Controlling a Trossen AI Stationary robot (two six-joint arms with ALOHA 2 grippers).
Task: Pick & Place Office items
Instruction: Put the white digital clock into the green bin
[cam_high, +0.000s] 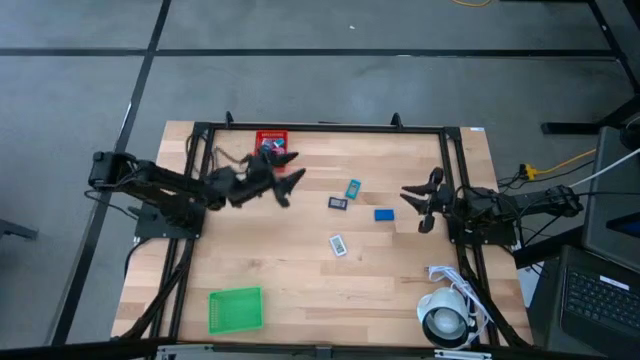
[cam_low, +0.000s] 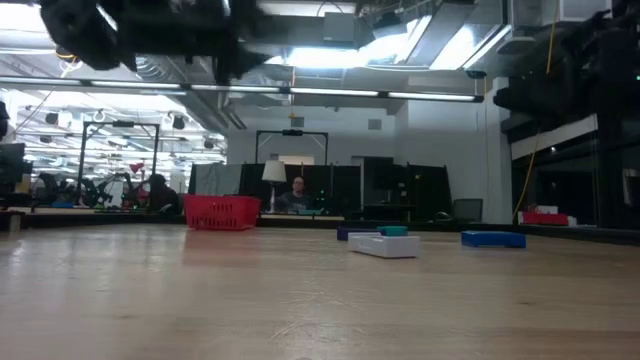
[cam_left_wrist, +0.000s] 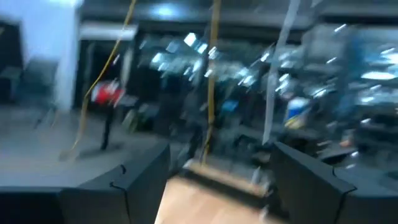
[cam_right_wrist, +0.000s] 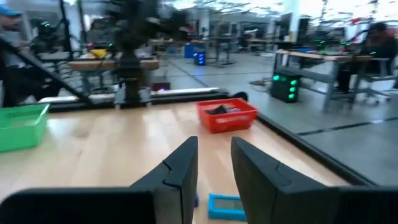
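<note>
Office items lie loose on the wooden table (cam_high: 300, 260), and four can be counted from above: one teal piece (cam_high: 353, 188), one dark flat piece (cam_high: 338, 203), one blue block (cam_high: 384, 214) and one white piece (cam_high: 338, 244). Taking the dark piece as the middle of a clock face in the high view, the teal one sits just beside it at about 1 o'clock, the blue block near it at 4 o'clock, and the white piece about as near at 6 o'clock. None of the four touches another. Something dark also lies inside the red mesh bin (cam_high: 271, 139), though what it is cannot be told.

Two bins are on the table: the red one at the far edge, at about 11 o'clock from the loose pieces, and one green mesh bin (cam_high: 235, 308) near the front edge at about 7 o'clock. One white roll with cable (cam_high: 446, 318) rests at the front right corner.

Both arms are raised off the table. The left gripper (cam_high: 285, 172) hangs over the wood just beside the red bin, its fingers spread wide with nothing between them. The right gripper (cam_high: 422, 207) hovers at 3 o'clock from the blue block, near it but apart, its fingers parted and empty. In the low view a person (cam_low: 297, 193) sits far back in the room behind the table.
</note>
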